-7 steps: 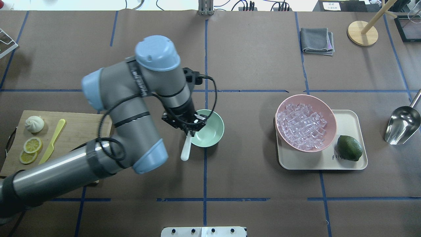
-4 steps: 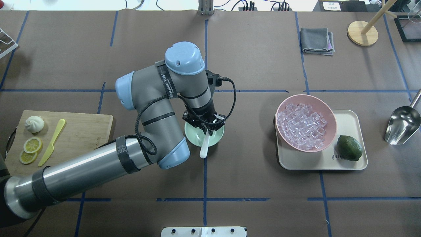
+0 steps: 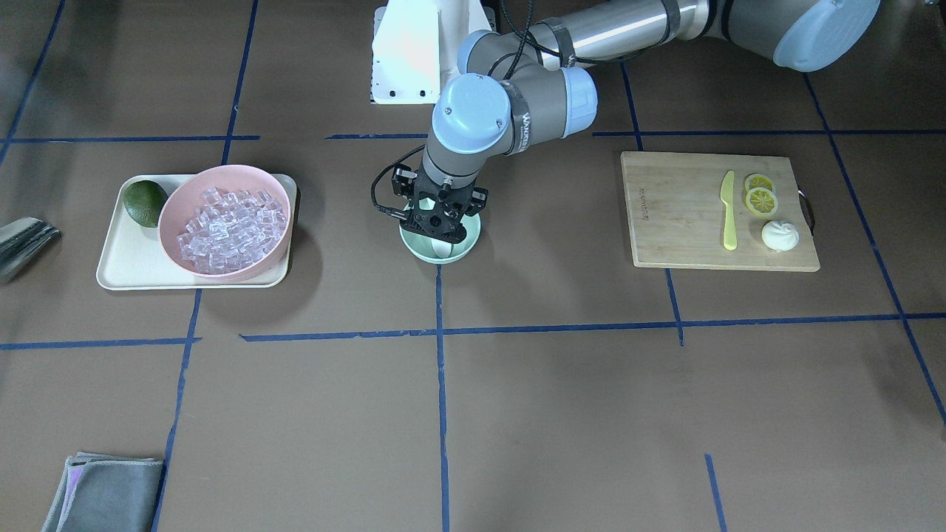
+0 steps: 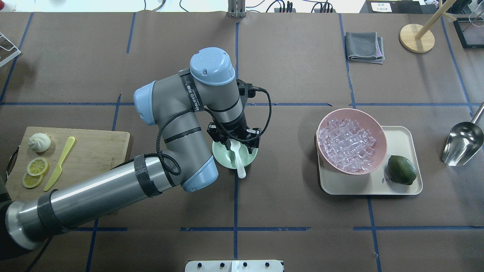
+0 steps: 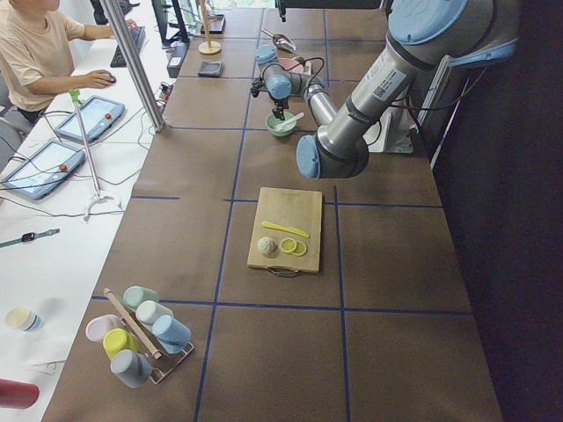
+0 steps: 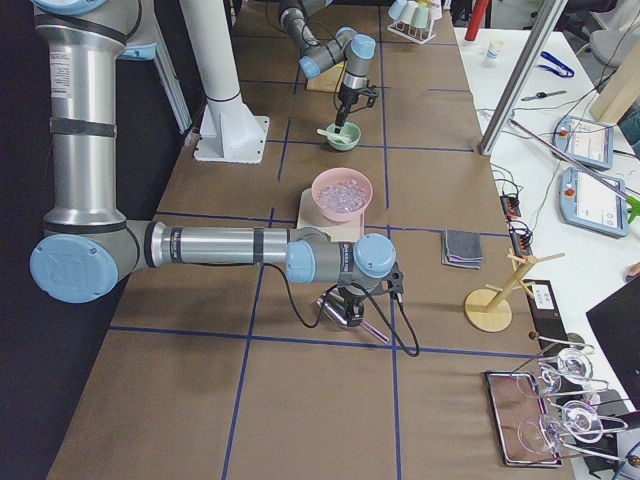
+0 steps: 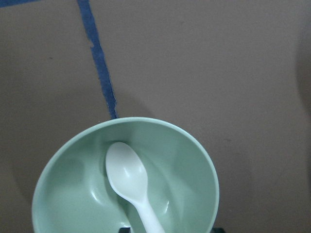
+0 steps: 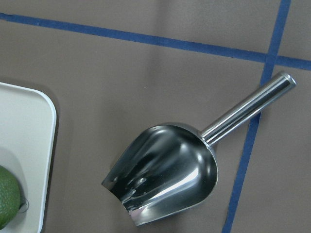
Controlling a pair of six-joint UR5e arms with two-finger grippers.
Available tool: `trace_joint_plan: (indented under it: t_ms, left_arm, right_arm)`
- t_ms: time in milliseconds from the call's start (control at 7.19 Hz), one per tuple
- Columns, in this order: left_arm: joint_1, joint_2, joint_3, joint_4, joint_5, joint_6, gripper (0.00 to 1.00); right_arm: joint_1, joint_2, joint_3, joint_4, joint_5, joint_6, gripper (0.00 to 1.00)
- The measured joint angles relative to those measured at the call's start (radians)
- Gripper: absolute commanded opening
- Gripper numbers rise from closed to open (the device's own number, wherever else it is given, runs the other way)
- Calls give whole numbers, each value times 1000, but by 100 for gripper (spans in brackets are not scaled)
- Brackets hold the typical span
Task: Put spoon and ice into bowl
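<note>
The mint-green bowl (image 4: 252,154) sits mid-table. The white spoon (image 4: 239,163) lies in it; in the left wrist view its scoop (image 7: 127,172) rests inside the bowl (image 7: 189,165) and the handle runs back over the near rim. My left gripper (image 4: 233,145) hovers right over the bowl, with its jaws apart on either side of the handle and not touching it. The ice (image 4: 346,145) fills the pink bowl (image 4: 351,112) to the right. My right gripper (image 6: 343,312) shows only in the exterior right view, above a metal scoop (image 8: 165,174); it is open.
The pink bowl stands on a cream tray (image 4: 401,185) beside an avocado (image 4: 402,170). The metal scoop (image 4: 462,142) lies at the right edge. A cutting board (image 4: 94,151) at the left carries a yellow knife (image 4: 60,162), lemon slices and a bun. A grey cloth (image 4: 365,46) lies at the back.
My left arm carried the spoon rightward over the green bowl. The spoon has since swung to a new angle and now rests in the bowl with the jaws apart.
</note>
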Motion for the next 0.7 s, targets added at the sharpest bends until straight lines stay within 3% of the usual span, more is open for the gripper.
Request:
trace_joint_plan:
  t_ms: [278, 557, 696]
  left_arm:
    - [-58, 72, -102, 4, -7, -2, 72]
    - [-176, 224, -257, 5, -16, 3, 72]
    - [-252, 303, -305, 3, -48, 34, 74]
  right_arm:
    - [-34, 23, 12, 69, 0, 87, 100]
    - [-142, 75, 75, 246, -26, 489, 99]
    - [-236, 112, 139, 308, -90, 757, 99]
